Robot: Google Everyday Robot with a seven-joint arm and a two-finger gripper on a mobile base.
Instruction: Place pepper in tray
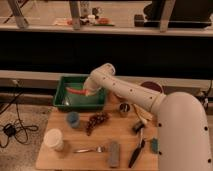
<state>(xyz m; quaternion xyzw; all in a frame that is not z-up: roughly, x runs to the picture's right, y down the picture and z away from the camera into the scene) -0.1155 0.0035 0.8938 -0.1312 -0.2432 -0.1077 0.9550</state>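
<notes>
We are observing the gripper (pixel 86 92) opening low over the tray (pixel 65 102), having released the pepper inside.

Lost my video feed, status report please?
Gripper over the large green plastic tray, at its right end. Slim orange-red pepper at the gripper, inside tray bounds. Nothing in the way.
</notes>
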